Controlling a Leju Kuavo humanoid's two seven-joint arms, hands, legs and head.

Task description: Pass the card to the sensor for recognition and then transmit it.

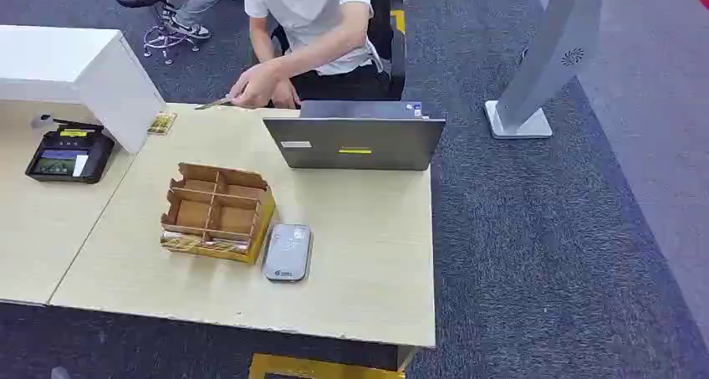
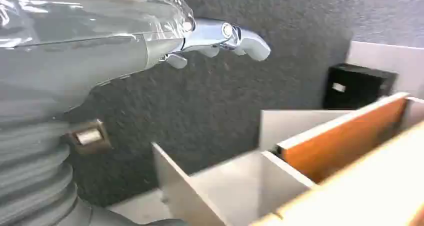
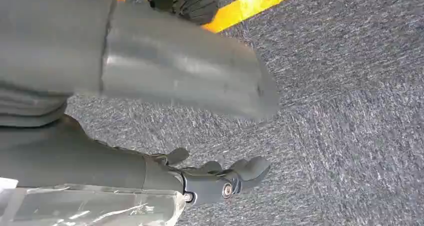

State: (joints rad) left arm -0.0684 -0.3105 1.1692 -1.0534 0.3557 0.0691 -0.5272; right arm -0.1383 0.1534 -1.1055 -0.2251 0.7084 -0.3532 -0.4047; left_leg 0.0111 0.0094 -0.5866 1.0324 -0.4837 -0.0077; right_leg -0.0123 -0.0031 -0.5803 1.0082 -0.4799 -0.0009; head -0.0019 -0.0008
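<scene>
Pale wood table [image 1: 368, 253] is carrying a grey laptop [image 1: 355, 143] at the far side, a cardboard box [image 1: 219, 213] in the middle and, just to the box's right, the flat grey sensor [image 1: 288, 252]. What looks like the card [image 1: 215, 104] is being pinched by a person's hand [image 1: 259, 84] at the far edge. The left hand [image 2: 220, 39] and right hand [image 3: 220, 178] are hanging low with fingers apart, gripping nothing, so a long reach from there is risking a knock to the box, or a thin card slipping at the handover.
</scene>
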